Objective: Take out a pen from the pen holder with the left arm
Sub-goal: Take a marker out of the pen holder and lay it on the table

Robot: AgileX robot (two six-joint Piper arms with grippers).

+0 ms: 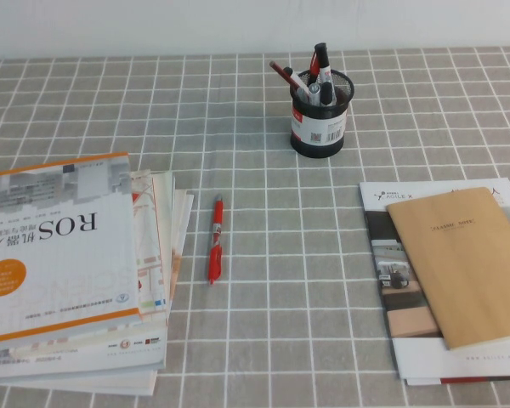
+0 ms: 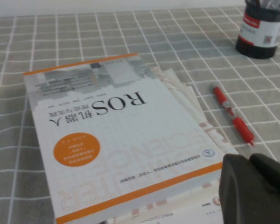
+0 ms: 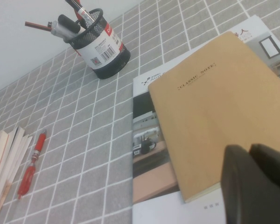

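Observation:
A black mesh pen holder [image 1: 321, 119] stands at the back of the table, right of centre, with several pens [image 1: 319, 68] sticking out. A red pen [image 1: 214, 240] lies flat on the tablecloth near the middle, apart from the holder. Neither arm appears in the high view. In the left wrist view my left gripper [image 2: 249, 161] hangs shut and empty over the near corner of the ROS book [image 2: 116, 130], with the red pen [image 2: 233, 115] and holder [image 2: 259, 32] beyond it. My right gripper [image 3: 248, 151] is shut and empty above the brown notebook [image 3: 214, 102].
A stack of books topped by the white and orange ROS book [image 1: 59, 255] fills the near left. The brown notebook [image 1: 463, 255] lies on a brochure [image 1: 382, 255] at the near right. A grey checked cloth covers the table.

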